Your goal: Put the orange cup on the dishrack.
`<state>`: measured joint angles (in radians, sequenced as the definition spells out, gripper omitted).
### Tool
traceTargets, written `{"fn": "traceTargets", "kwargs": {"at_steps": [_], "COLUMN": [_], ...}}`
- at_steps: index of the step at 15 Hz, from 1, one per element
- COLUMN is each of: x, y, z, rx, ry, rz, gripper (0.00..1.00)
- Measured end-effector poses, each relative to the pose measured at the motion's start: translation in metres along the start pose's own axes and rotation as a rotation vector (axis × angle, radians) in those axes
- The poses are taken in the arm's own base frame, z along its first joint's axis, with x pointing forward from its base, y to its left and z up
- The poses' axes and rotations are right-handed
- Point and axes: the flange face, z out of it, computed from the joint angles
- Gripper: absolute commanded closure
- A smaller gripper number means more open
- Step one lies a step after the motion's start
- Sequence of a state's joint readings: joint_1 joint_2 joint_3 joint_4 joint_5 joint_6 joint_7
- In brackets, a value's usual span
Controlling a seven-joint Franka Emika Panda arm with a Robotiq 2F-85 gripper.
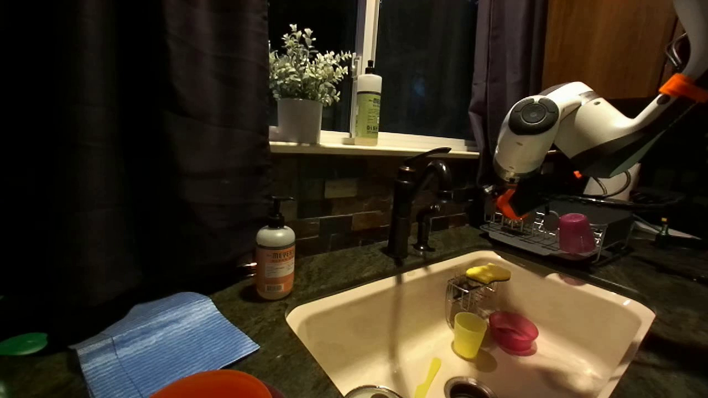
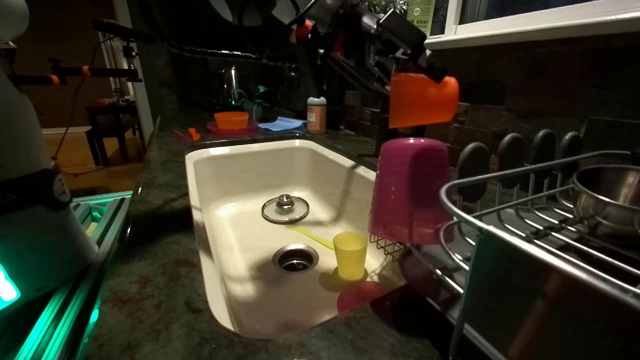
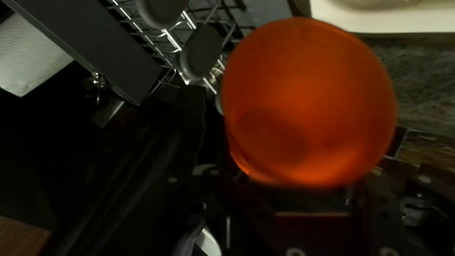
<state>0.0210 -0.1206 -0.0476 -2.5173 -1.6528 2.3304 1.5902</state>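
The orange cup [image 1: 510, 205] is in the air by the far left end of the dishrack [image 1: 528, 243] in an exterior view. In an exterior view the cup [image 2: 424, 102] lies nearly on its side, above and behind the pink cup in the picture, left of the dishrack [image 2: 472, 223]. My gripper [image 2: 425, 70] is shut on the cup; its fingers are dark and partly hidden. In the wrist view the cup's round end [image 3: 309, 103] fills the middle in front of my gripper [image 3: 305, 195], with rack wires [image 3: 177, 42] at upper left.
A pink cup [image 1: 576, 235] stands upside down on the rack's near side. A metal pot [image 2: 612, 197] sits in the rack. A black faucet [image 1: 402, 213] rises by the cream sink [image 1: 354, 309], which holds a yellow cup [image 1: 469, 335] and pink bowl [image 1: 513, 330].
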Motion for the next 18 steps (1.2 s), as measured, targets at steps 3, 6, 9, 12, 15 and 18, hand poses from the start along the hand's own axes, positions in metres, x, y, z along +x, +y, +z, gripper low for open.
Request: {"fn": "traceTargets", "kwargs": {"at_steps": [3,6,9,12,15,18], "x": [-0.001,-0.003,-0.006,-0.011,-0.014,-0.017], "y": [0.016,0.03,0.041,0.047,0.052,0.053], "z": [0.0,-0.002,0.001,0.006,0.01,0.009], "rx": [-0.076,-0.121,-0.134,-0.143,-0.154,-0.177], "ry": [0.043,0.085,0.128,0.161,0.179,0.201], "rz": [0.048,0.054,0.047,0.057,0.077,0.106], "gripper": [0.58,0.58,0.58,0.58,0.58,0.58]}}
